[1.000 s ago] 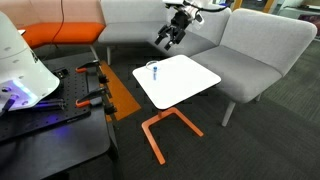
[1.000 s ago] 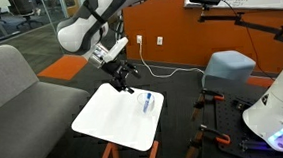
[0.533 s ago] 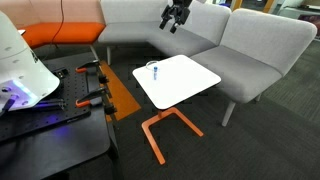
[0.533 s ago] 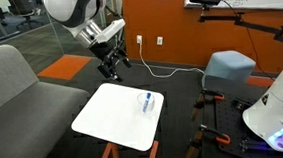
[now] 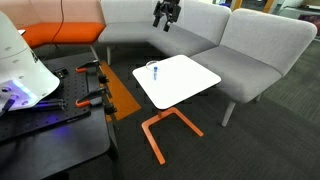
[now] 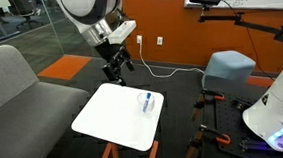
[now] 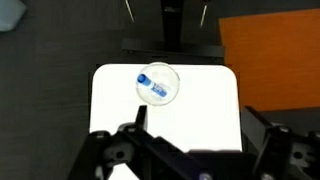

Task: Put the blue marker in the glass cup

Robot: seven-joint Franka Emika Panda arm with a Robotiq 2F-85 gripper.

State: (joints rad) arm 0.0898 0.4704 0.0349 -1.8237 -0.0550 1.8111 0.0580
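The blue marker (image 7: 155,87) stands inside the glass cup (image 7: 158,85) near one edge of the small white table (image 7: 200,110). In both exterior views the cup with the marker (image 5: 155,71) (image 6: 147,103) shows as a small blue spot on the tabletop. My gripper (image 5: 165,14) (image 6: 117,64) hangs high above and off to the side of the table, apart from the cup. In the wrist view its jaws (image 7: 195,140) are spread wide with nothing between them.
The white table (image 5: 185,85) stands on an orange frame (image 5: 165,130). A grey sofa (image 5: 250,50) lies behind it. A black equipment bench (image 5: 50,120) with a white machine stands beside it. An orange wall and a cable (image 6: 171,72) are at the back.
The gripper has risen and drawn away from the table, open and empty. The cup with the marker has not moved.
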